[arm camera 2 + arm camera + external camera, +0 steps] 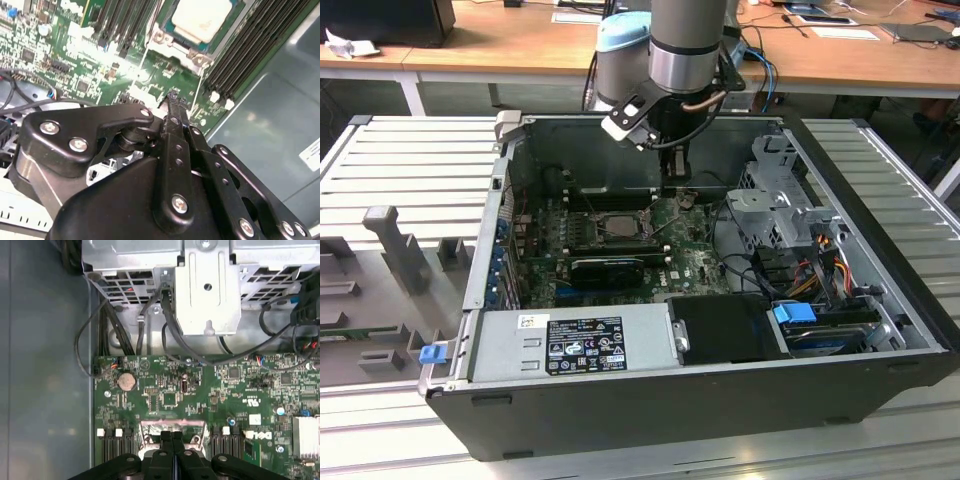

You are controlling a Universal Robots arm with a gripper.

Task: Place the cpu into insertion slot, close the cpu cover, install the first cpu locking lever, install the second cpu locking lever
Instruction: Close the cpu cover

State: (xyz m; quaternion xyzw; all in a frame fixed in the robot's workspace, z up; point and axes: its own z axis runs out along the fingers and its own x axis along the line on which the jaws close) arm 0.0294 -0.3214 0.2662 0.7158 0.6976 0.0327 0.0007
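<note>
An open computer case (720, 420) lies on its side on a slatted grey metal table (410, 150), with wooden desks (500, 45) behind it. My arm (685, 40) drops straight down into the case. My gripper (172, 96) hangs low over the green board (165, 390), just to the exterior view's right of the insertion slot (585, 228). Its fingers are pressed together with nothing between them. I count one cpu (202, 19), seated in that one slot, one long black card (608, 268) and one grey labelled box (580, 345).
</note>
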